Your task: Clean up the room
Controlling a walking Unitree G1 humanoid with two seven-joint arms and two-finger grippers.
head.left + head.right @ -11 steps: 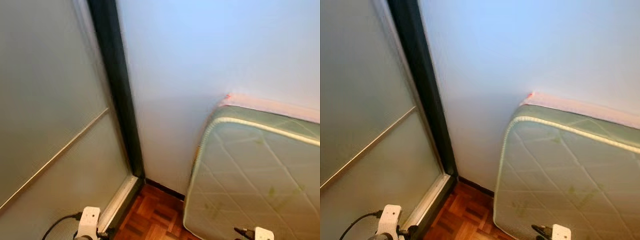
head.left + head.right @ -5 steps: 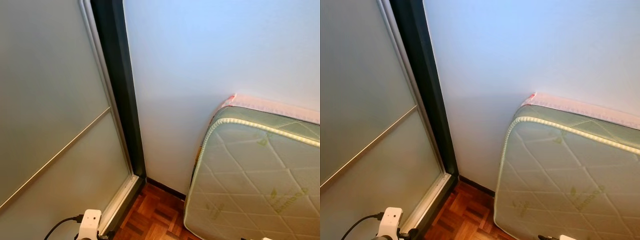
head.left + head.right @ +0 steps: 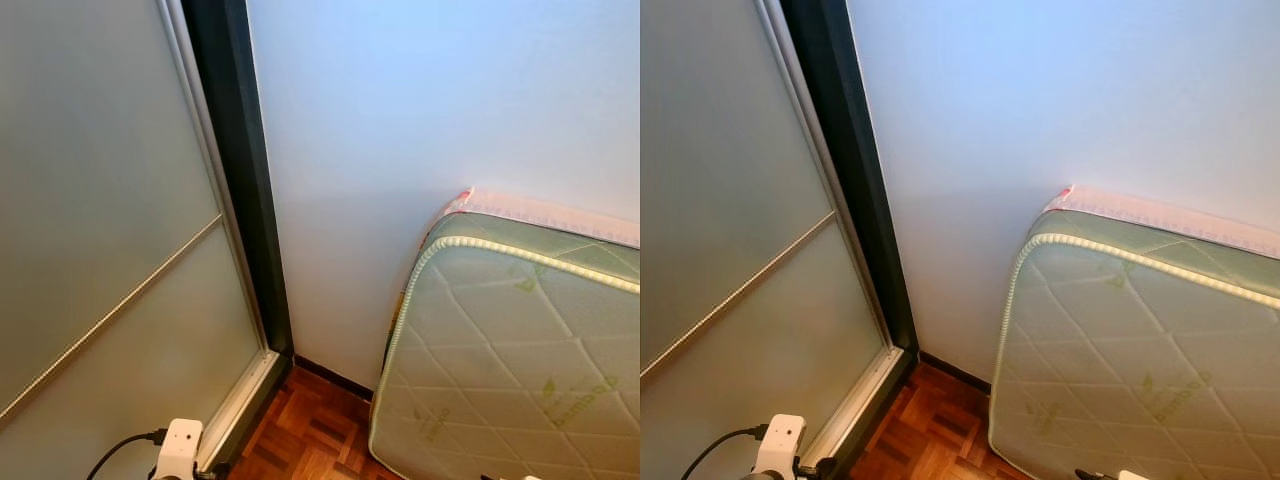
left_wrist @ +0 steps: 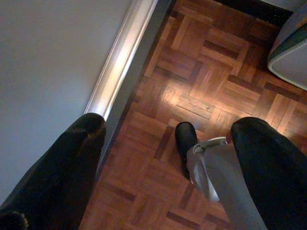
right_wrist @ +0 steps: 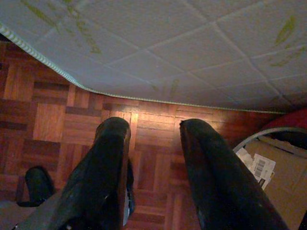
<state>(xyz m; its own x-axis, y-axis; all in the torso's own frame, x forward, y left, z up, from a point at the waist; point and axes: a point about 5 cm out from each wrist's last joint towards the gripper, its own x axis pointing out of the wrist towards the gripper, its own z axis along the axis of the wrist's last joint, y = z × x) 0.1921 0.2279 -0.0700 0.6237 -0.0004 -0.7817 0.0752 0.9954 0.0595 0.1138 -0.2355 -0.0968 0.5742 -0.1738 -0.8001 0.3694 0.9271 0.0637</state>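
My left gripper [image 4: 170, 125] hangs low over the parquet floor [image 4: 201, 86], open, with nothing between its black fingers [image 4: 81, 143]. Below it are my own dark foot [image 4: 186, 139] and grey leg. My right gripper [image 5: 154, 125] is open too and holds nothing, hanging just in front of the lower edge of a green quilted mattress [image 5: 192, 52]. In the head views the mattress [image 3: 520, 350] leans against the white wall at the right. My left wrist's white housing [image 3: 180, 445] peeks in at the bottom left.
A frosted glass sliding door [image 3: 100, 230] with a dark frame [image 3: 240, 170] fills the left, its metal rail [image 4: 120, 57] along the floor. Door and white wall [image 3: 400, 110] meet in a narrow corner. A cardboard box [image 5: 273, 165] and a round rim [image 5: 259, 136] lie near the right gripper.
The head camera has tilted slightly and the picture has sharpened, so my right wrist has slipped to the bottom edge. Door, wall and mattress have stayed put.
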